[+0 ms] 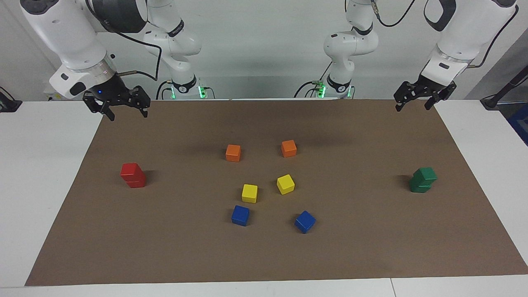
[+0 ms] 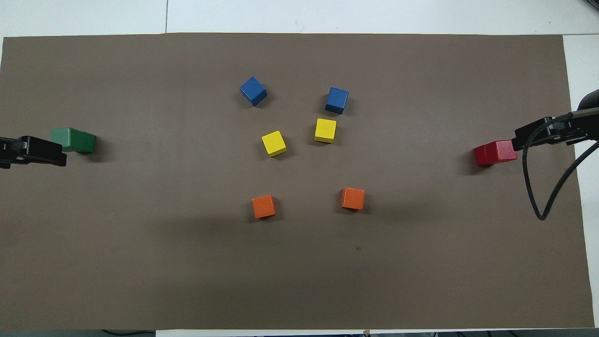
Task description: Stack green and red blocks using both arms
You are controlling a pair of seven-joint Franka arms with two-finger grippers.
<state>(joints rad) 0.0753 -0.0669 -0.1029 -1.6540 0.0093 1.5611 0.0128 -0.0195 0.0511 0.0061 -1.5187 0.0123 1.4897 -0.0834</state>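
- Two bright red matte cubes (image 1: 133, 175) sit stacked on the brown mat (image 1: 264, 255) covering the tabletop, toward the right arm's end.
- Two dark green matte cubes (image 1: 423, 180) sit stacked, the top one skewed, toward the left arm's end.
- The right gripper (image 1: 116, 103) hangs wide open and empty over the middle of the mat's edge at its own end.
- The left gripper (image 1: 425, 94) hangs wide open and empty over the middle of the mat's edge at its own end.
- Orange, yellow and blue cubes lie mid-mat.
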